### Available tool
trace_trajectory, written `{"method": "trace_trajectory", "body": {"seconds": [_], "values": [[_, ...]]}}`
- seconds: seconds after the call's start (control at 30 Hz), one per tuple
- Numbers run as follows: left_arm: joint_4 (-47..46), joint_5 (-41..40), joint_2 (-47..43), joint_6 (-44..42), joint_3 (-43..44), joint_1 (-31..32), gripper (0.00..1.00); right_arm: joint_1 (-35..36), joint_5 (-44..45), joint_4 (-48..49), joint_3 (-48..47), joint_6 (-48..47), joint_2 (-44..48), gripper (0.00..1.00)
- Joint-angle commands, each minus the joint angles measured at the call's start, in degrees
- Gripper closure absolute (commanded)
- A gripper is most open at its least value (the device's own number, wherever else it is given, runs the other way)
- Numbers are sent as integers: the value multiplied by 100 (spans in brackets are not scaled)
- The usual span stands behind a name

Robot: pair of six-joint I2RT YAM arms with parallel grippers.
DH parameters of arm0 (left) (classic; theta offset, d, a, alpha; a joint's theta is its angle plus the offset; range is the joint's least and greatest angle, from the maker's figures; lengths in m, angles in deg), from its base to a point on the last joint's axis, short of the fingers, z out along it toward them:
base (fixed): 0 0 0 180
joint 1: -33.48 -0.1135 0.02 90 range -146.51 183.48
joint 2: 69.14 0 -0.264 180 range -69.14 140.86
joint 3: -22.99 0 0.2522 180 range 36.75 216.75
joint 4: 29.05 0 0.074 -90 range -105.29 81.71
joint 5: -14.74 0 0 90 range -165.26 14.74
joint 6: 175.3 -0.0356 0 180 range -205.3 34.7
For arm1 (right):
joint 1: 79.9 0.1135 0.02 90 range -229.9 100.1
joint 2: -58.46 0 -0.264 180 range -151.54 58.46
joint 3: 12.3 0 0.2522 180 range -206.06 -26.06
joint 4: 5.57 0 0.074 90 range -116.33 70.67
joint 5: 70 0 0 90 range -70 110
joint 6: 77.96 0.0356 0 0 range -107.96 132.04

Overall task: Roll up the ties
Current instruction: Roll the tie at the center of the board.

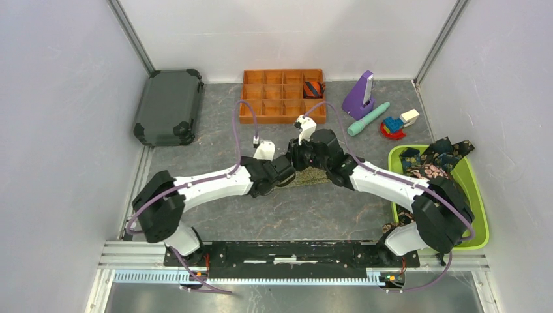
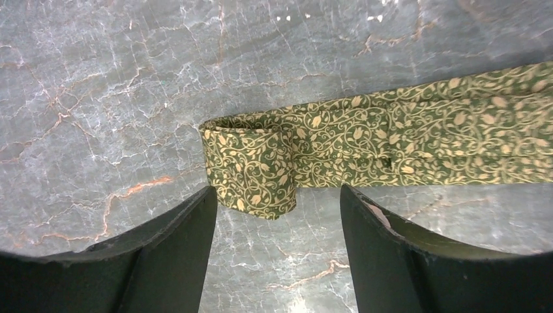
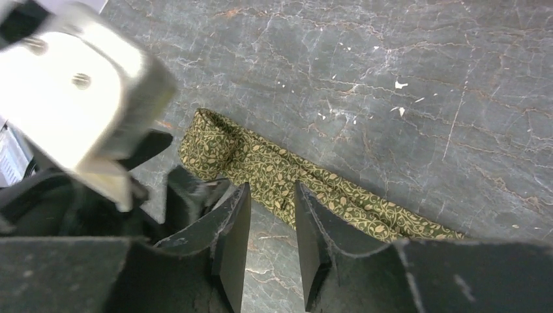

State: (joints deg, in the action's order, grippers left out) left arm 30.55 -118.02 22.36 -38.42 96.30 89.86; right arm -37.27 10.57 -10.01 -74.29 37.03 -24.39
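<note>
An olive-green tie [image 2: 417,140] with a pale vine print lies flat on the marble table. Its left end is turned over into a loose small roll [image 2: 251,169]. My left gripper [image 2: 277,190] hangs open just in front of that roll, with the roll's near edge showing between its fingers [image 2: 176,248]. My right gripper [image 3: 272,186] stands open by a narrow gap at the tie's [image 3: 287,176] near edge, holding nothing. From above, both grippers [image 1: 287,173] [image 1: 306,158] meet over the tie [image 1: 314,175] at mid-table. More dark patterned ties [image 1: 430,163] lie in a heap at the right.
The heap sits in a lime-green bin [image 1: 479,208]. An orange compartment tray [image 1: 264,104] at the back holds a rolled striped tie [image 1: 313,88]. A dark case [image 1: 168,106] lies back left. A purple stand [image 1: 358,96], teal stick [image 1: 368,119] and toy blocks [image 1: 396,124] sit back right.
</note>
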Motion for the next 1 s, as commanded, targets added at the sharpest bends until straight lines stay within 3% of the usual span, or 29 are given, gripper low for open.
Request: {"method": "trace_trajectory", "body": {"seconds": [0.0, 0.23, 0.63, 0.97], "values": [[-171, 34, -764, -233, -259, 5, 24, 24, 151, -47, -245, 73, -24, 59], [-554, 644, -1861, -789, -1089, -459, 23, 167, 222, -21, -414, 301, -284, 44], [-1509, 2421, -3777, -935, -2591, -2250, 27, 1122, 580, 100, -1218, 916, -1444, 45], [-1931, 2835, -4090, -845, -2928, -2799, 28, 1414, 761, 130, -1633, 1185, -2241, 47]]}}
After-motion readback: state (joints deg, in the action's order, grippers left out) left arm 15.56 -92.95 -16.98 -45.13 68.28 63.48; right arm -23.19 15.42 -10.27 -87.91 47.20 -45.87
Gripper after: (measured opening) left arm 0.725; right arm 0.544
